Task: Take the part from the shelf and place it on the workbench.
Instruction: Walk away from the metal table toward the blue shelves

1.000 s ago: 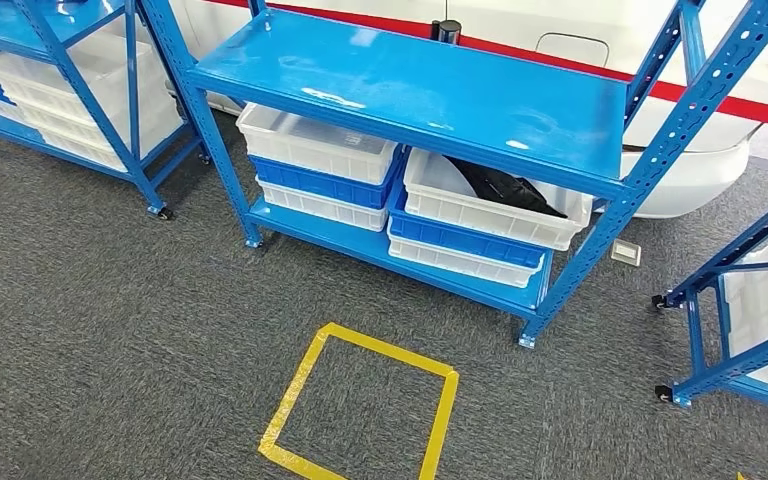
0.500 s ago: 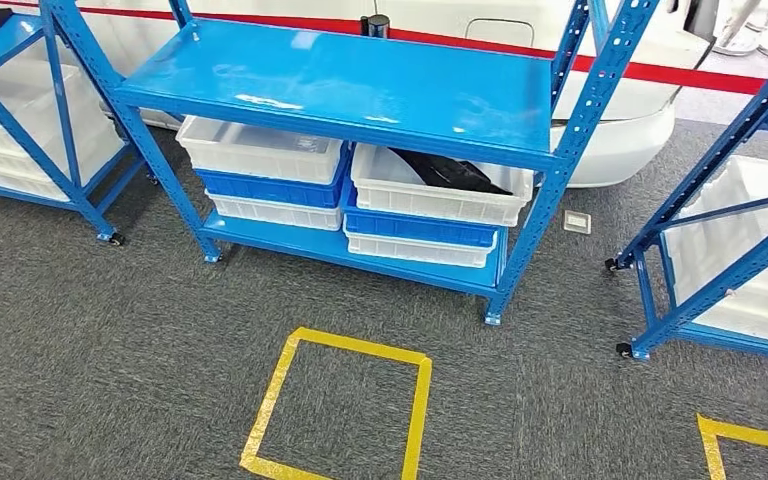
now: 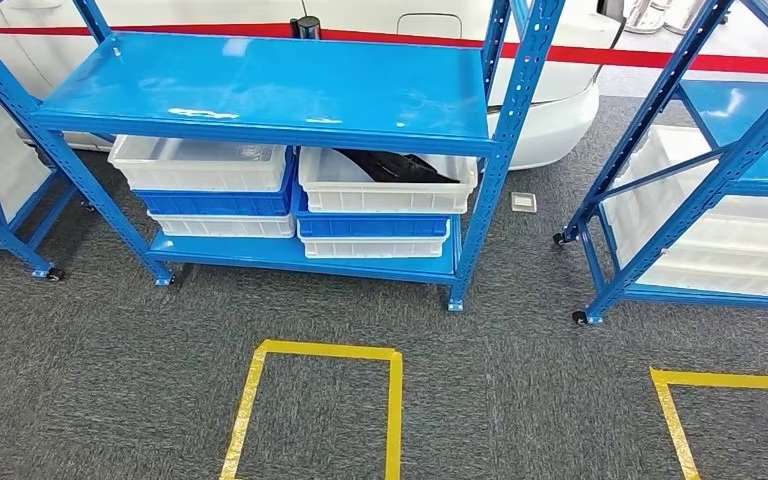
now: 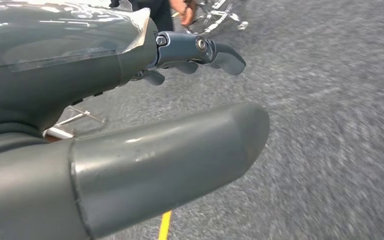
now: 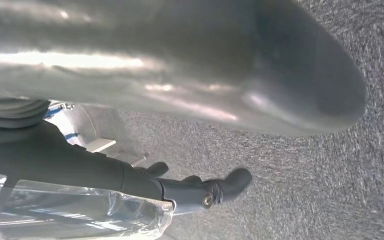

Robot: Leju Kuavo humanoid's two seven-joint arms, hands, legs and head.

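Grey carpet floor (image 3: 90, 350): is being seen across the whole lower field of the head view.

Blue shelf (image 3: 260, 90): is being shown at 12 o'clock, its bare glossy top deck above a lower deck loaded with bins. Further blue racks (image 3: 690, 160) are standing at 3 o'clock and at 9 o'clock.

White car body (image 3: 550, 70): is being partly seen behind the shelf, at 1 o'clock, with a red stripe along it.

Stacked bins: two stacks are being carried side by side on the lower deck, each white over blue over white. The left top bin (image 3: 200, 165) is sitting at 11 o'clock; the right top bin (image 3: 385, 185) at 12 o'clock.

Yellow tape square (image 3: 315, 410): is being shown on the carpet at 6 o'clock; a second one (image 3: 720, 415) at 4 o'clock.

Part (image 3: 395, 165): a long black item, is lying inside the right top bin, under the top deck.

Left hand (image 4: 130, 115): is hanging over the carpet; the fingers (image 4: 220, 52) are being held apart, gripping nothing.

Right hand (image 5: 170, 100): is hanging over the carpet; the fingers (image 5: 225, 185) are being held apart, gripping nothing.
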